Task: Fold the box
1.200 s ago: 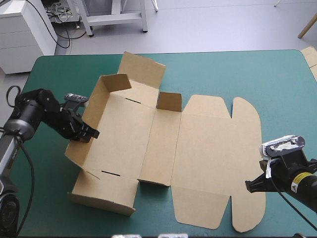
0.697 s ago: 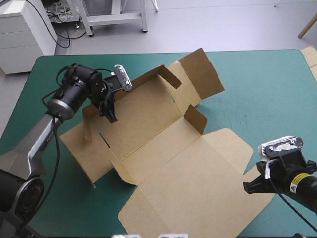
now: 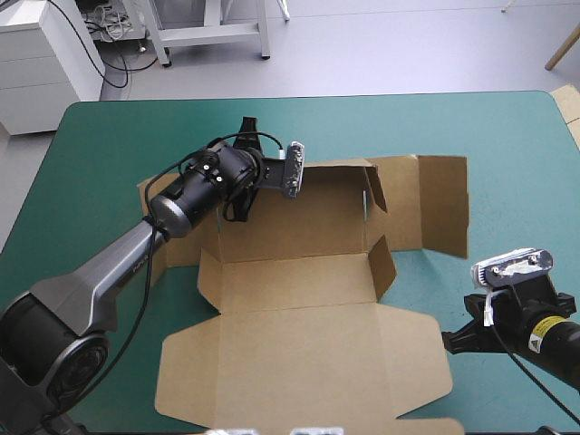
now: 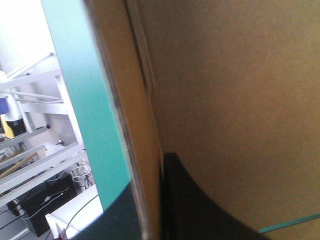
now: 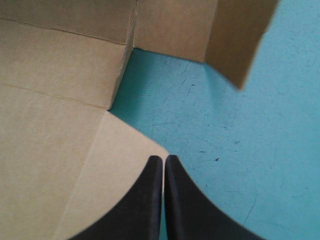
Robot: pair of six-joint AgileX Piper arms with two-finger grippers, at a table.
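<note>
The box (image 3: 299, 308) lies open in the middle of the teal-green cover (image 3: 507, 154), its far wall lifted. My left gripper (image 3: 240, 201) pinches this wall near its left end. The right gripper (image 5: 163, 165) has its fingers pressed together, empty, at the lid's right corner. The board seems light and stiff and should bend only at the creases, so I would hold a wall's edge.

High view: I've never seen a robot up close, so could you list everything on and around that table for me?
box: one, brown, mid-table; far walls raised, lid flat toward the near edge.
table: one, teal-green cover, under everything.
spare board: one edge, brown, beyond the far right corner.
left gripper: one, black, shut on the box's far wall.
right gripper: one, black, shut, at the lid's right edge.
</note>
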